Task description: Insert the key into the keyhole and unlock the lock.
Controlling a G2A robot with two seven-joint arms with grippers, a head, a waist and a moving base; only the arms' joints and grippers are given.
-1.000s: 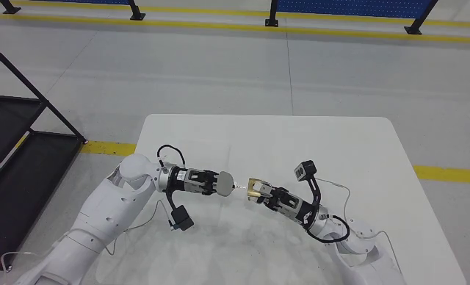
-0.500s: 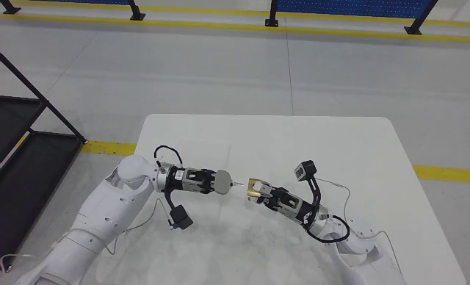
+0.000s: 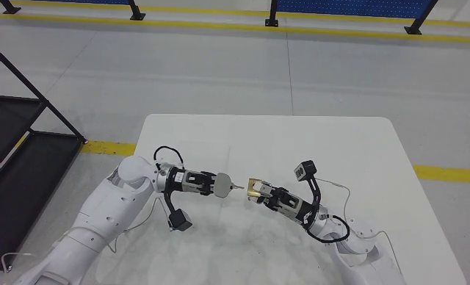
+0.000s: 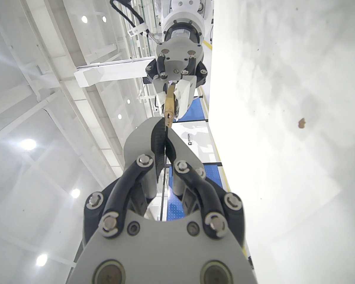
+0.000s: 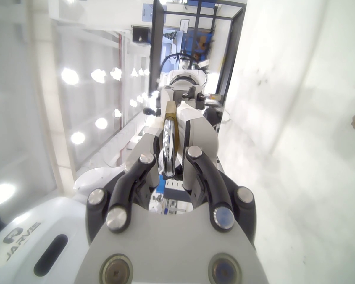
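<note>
Above the white table (image 3: 330, 145), my left gripper (image 3: 224, 185) is shut on a thin key (image 3: 234, 187) whose tip points at a brass padlock (image 3: 255, 187). My right gripper (image 3: 263, 192) is shut on that padlock. In the left wrist view the key (image 4: 166, 133) runs edge-on between my left gripper's (image 4: 165, 125) fingers. Its tip sits right at the keyhole face of the padlock (image 4: 169, 104); whether it is inside I cannot tell. In the right wrist view my right gripper (image 5: 170, 110) clamps the padlock (image 5: 169, 116), silver shackle toward the wrist.
A small brown speck (image 4: 301, 123) lies on the tabletop near both grippers. A black metal rack (image 3: 29, 138) stands on the floor left of the table. Blue barrier panels (image 3: 345, 2) line the far side of the room.
My left gripper with the key has drawn back a little from the padlock and shifted slightly. The right gripper and padlock have stayed put.
</note>
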